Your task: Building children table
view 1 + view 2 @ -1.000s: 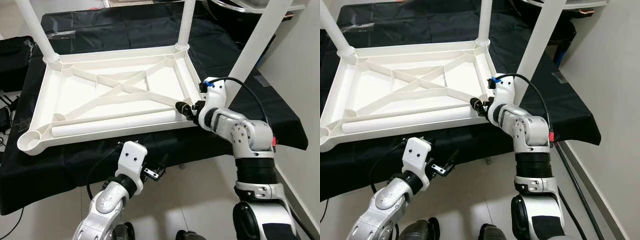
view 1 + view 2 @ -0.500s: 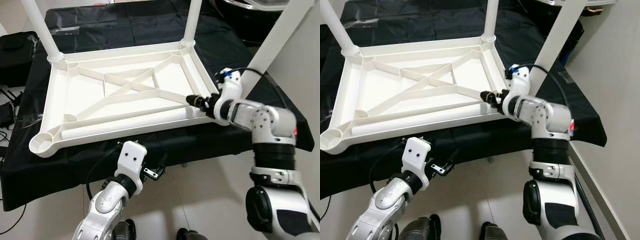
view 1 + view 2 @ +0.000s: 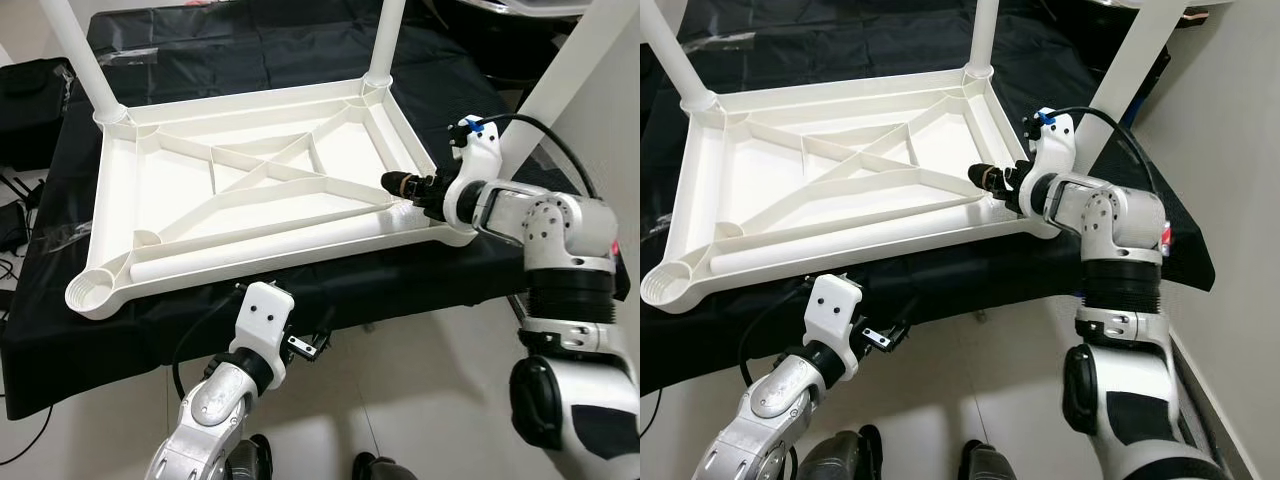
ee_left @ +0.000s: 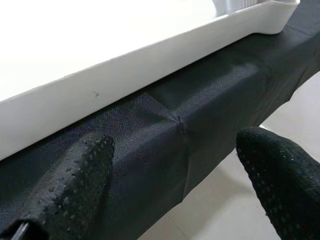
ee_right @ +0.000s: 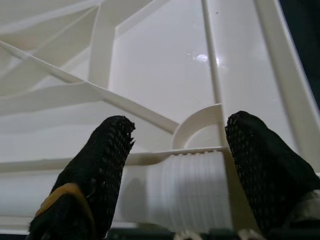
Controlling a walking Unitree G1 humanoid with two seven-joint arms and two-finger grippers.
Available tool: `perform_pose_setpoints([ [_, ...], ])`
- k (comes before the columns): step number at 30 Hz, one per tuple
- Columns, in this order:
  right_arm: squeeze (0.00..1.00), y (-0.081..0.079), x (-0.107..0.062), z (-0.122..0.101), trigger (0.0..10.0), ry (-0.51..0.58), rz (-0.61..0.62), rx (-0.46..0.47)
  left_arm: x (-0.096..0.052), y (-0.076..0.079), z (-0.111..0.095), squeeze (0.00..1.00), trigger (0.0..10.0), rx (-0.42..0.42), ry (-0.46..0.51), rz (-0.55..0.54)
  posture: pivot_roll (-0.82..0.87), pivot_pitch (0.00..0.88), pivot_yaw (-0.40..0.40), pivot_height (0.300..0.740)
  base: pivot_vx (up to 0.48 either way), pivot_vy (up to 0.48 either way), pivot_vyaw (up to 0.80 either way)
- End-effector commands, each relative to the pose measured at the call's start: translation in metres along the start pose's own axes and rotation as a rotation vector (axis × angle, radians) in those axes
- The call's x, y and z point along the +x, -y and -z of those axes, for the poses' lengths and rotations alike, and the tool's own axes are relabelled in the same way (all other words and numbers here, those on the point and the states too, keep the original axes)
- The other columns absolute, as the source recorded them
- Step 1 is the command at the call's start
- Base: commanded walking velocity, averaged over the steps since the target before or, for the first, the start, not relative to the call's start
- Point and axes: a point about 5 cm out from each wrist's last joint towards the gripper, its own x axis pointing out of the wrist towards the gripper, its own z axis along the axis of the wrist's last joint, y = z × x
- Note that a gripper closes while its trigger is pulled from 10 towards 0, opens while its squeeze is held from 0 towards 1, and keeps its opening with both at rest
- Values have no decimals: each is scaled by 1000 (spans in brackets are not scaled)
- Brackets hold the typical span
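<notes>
A bench [image 3: 300, 50] draped in black cloth is carrying the upside-down white children's table top [image 3: 250, 200], its ribbed underside facing up and two legs [image 3: 385, 45] already standing upright in the far corners. A loose white leg [image 3: 260, 245] is lying along the near inner edge of the top, one end reaching toward the right fingers. The right gripper [image 3: 400, 185] is hovering at the near right corner of the top, its fingers [image 5: 107, 160] spread wide apart and holding nothing; the threaded end of the loose leg and the corner socket [image 5: 200, 127] are sitting just ahead of and between them. The left gripper [image 3: 315, 345] is hovering at the front edge of the bench, its fingers [image 4: 75, 180] open and empty, with the cloth fold and the rim of the table top just beyond them.
</notes>
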Motion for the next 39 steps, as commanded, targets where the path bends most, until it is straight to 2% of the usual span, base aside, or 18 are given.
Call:
perform_pose_setpoints([
  [1, 0, 3, -4, -3, 10000, 23, 33, -49, -3, 0, 3, 0, 10000, 16, -21, -3, 99, 242, -61, 740, 0, 0, 0],
  [3, 0, -3, -8, -4, 10000, 24, 17, -105, -3, 0, 3, 0, 10000, 16, -21, -3, 100, 237, -62, 740, 0, 0, 0],
  [6, 0, -11, -16, -1, 10000, 20, -17, -121, -3, 0, 3, 0, 10000, 15, -21, -5, 99, 235, -62, 740, 0, 0, 0],
  [9, 0, -16, -25, 11, 10000, -12, -50, -109, -3, 0, 3, 0, 10000, 15, -21, -5, 91, 234, -62, 740, 0, 0, 0],
  [13, 0, -17, -29, 17, 10000, -33, -65, -89, -3, 0, 3, 0, 10000, 14, -20, -4, 91, 234, -62, 740, 0, 0, 0],
  [15, 0, -17, -31, 28, 10000, -56, -75, -78, -2, 1, 3, 0, 10000, 15, -19, -3, 83, 232, -59, 740, 0, 0, 0],
  [22, 0, -15, -28, 40, 10000, -54, -46, -47, 0, 1, 2, 0, 10000, 18, -15, -4, 88, 231, -59, 740, 0, 0, 0],
  [27, 0, -15, -25, 39, 10000, -19, -46, -26, 0, 1, 2, 0, 10000, 19, -14, -6, 86, 236, -56, 740, 0, 0, 0],
  [28, 0, -16, -24, 38, 10000, -2, -50, -17, 0, 1, 2, 0, 10000, 18, -14, -6, 86, 236, -56, 740, 0, 0, 0],
  [29, 0, -20, -22, 34, 10000, 60, -89, 24, 0, 1, 1, 0, 10000, 17, -13, -6, 92, 239, -57, 740, 0, 0, 0],
  [32, 0, -20, -21, 32, 10000, 91, -109, 39, 0, 1, 1, 0, 10000, 17, -12, -7, 96, 241, -61, 740, 0, 0, 0],
  [39, 0, -16, -19, 31, 10000, 98, -112, 37, -1, 2, 0, 0, 10000, 17, -10, -8, 98, 243, -60, 740, 0, 0, 0],
])
